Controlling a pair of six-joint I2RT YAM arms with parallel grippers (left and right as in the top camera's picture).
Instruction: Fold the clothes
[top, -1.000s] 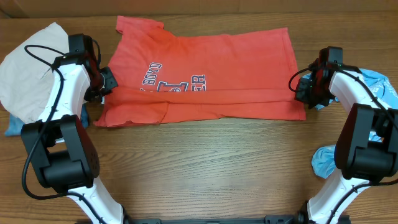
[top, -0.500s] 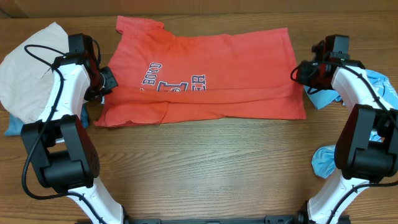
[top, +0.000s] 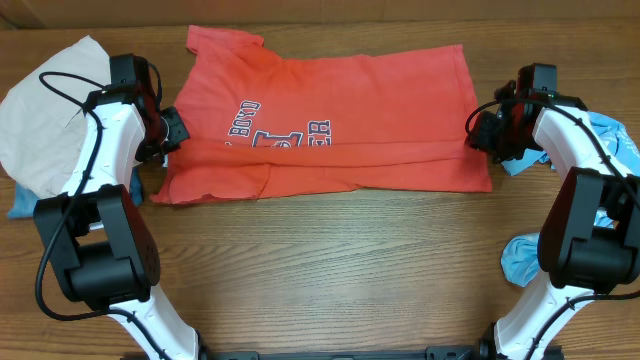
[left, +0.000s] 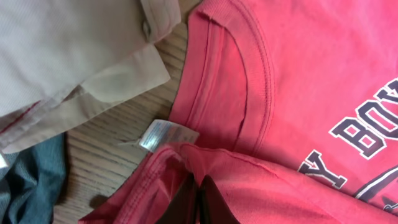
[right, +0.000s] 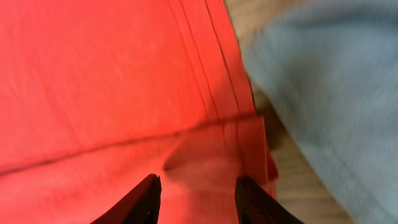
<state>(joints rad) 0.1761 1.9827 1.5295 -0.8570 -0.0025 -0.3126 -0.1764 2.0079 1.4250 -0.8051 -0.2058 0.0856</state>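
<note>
overhead, the red-orange t-shirt (top: 340, 110) lies spread across the upper middle of the table (top: 330, 270), its left edge clamped in the closed left hand (top: 170, 133), its right hem beneath the right hand (top: 478, 133), whose fingers stand apart.

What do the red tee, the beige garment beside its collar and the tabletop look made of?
Red tee: likely cotton jersey, matte; ribbed collar, twin stitching, soft wrinkles.
Beige garment: smoother woven cloth, perhaps twill; crisp flat edges.
Tabletop: wood grain with slight sheen; solid wood or laminate, cannot tell.
</note>
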